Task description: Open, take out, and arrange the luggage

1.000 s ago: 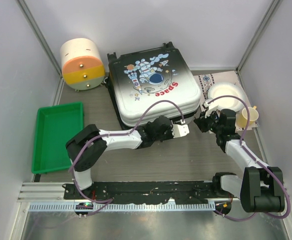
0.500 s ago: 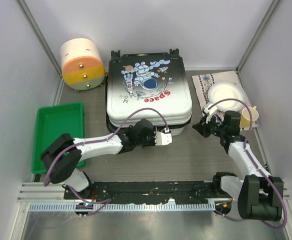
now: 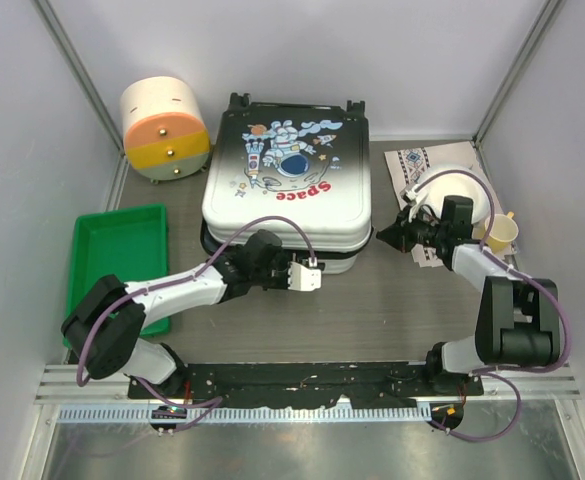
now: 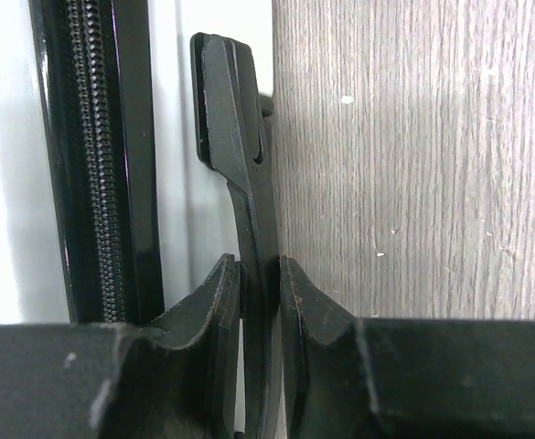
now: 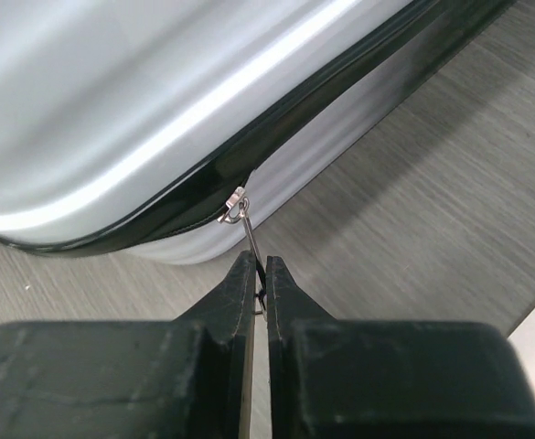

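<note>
The luggage (image 3: 287,190) lies flat in the middle of the table, its white-to-black shell with the astronaut "Space" print facing up. Its zipper band (image 4: 93,155) is closed along the side. My left gripper (image 3: 307,272) is at the near edge, shut on the black side handle (image 4: 240,137) between its fingers (image 4: 217,302). My right gripper (image 3: 387,237) is at the near right corner. It is shut on the thin metal zipper pull (image 5: 248,233), which hangs from the dark zipper line of the luggage (image 5: 157,137).
A green tray (image 3: 117,270) lies at the left. A cream-and-orange cylinder (image 3: 165,128) stands at the back left. At the right, a white bowl (image 3: 452,190) and a yellow cup (image 3: 499,235) rest on a patterned cloth (image 3: 412,165).
The luggage has swung round and shifted left, now squarer to the table. My left gripper moved left with the handle. My right gripper followed leftward, still on the zipper pull.
</note>
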Controlling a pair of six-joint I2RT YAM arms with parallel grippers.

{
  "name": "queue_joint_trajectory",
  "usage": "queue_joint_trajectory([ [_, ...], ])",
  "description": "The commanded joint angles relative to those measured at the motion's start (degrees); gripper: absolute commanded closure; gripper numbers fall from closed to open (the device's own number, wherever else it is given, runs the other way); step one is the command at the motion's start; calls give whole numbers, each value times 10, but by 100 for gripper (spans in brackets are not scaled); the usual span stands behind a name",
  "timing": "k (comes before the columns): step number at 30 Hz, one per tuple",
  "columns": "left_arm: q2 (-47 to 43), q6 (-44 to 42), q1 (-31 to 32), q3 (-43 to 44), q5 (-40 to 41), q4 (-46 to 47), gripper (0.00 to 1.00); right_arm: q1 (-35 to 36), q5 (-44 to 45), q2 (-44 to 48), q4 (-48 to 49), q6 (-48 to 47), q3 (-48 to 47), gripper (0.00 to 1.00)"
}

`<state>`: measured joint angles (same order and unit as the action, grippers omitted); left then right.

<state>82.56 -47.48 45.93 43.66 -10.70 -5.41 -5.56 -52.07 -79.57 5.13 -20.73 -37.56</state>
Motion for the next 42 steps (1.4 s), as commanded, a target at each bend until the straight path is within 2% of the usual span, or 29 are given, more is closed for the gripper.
queue_joint_trajectory([
  [1, 26, -38, -43, -39, 127, -159, 100, -22, 105, -46, 103, 15, -71, 99],
  [10, 30, -56, -51, -45, 114, -163, 100, 2, 132, -147, 174, 68, -145, 99],
  [17, 30, -50, -53, -28, 109, -181, 98, 6, 119, -195, 167, 92, -198, 99],
  [18, 29, -36, -53, -17, 93, -191, 91, 6, 116, -190, 158, 88, -198, 99],
  [19, 22, -22, -52, 10, 87, -214, 74, 5, 113, -185, 142, 75, -192, 99],
  [22, -2, 36, -53, 87, 41, -282, 50, -14, 100, -168, 105, 42, -179, 99],
  [23, -13, 51, -52, 104, -2, -298, 47, -20, 91, -166, 96, 36, -178, 99],
  [25, -56, 74, -52, 142, -51, -328, 34, -33, 86, -162, 63, 18, -182, 99],
  [27, -87, 107, -52, 167, -103, -335, 17, -50, 81, -162, 54, 9, -183, 99],
  [30, -126, 178, -53, 194, -101, -333, 12, -60, 88, -177, 56, -2, -196, 99],
  [31, -130, 231, -62, 213, -97, -331, 11, -60, 95, -186, 55, -1, -217, 99],
  [33, -136, 281, -86, 231, -97, -334, 10, -60, 112, -214, 59, 3, -244, 99],
  [35, -129, 348, -141, 260, -100, -335, 9, -60, 149, -239, 65, 26, -282, 73],
  [37, -116, 393, -209, 294, -88, -322, 7, -61, 171, -245, 45, 40, -317, 52],
  [40, -61, 472, -300, 365, -69, -305, 6, -61, 198, -229, 18, 61, -335, 41],
  [42, -1, 527, -334, 435, -56, -304, 6, -61, 212, -210, -19, 72, -348, 40],
])
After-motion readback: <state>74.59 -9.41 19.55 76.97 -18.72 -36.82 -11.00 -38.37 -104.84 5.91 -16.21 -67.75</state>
